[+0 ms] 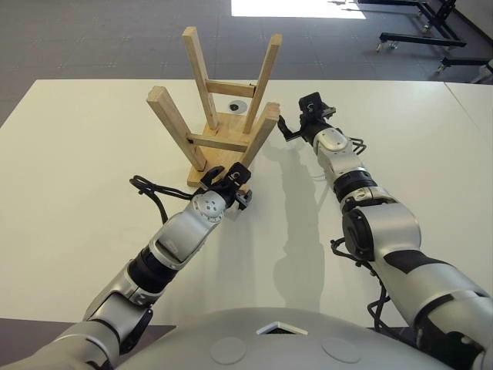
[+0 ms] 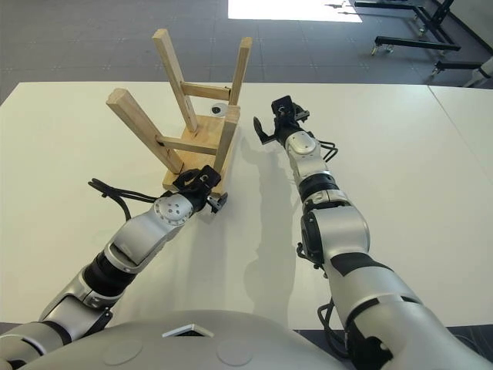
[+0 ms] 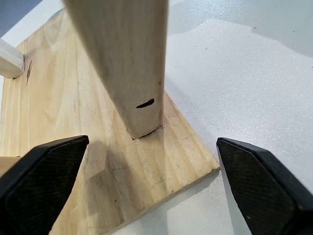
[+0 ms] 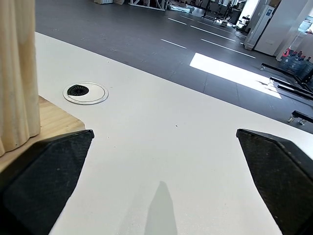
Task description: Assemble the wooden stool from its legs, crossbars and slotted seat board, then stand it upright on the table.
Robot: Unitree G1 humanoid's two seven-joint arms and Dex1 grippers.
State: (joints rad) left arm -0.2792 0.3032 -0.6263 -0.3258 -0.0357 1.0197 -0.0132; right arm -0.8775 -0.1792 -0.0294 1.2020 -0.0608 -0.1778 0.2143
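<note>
Currently the stool [image 1: 219, 142] is seen upside down on the white table [image 1: 77, 169], its seat board [image 1: 223, 159] laid flat and legs pointed up, while the left gripper [image 1: 229, 182] is held spread apart at the board's near corner and the right gripper [image 1: 299, 117] is spread apart, empty, just beside one leg [image 1: 259, 135].

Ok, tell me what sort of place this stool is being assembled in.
Probably a robotics lab or workshop hall: a wide white table with a cable grommet, grey floor marked with painted lines, and black wheeled frames parked behind.
</note>
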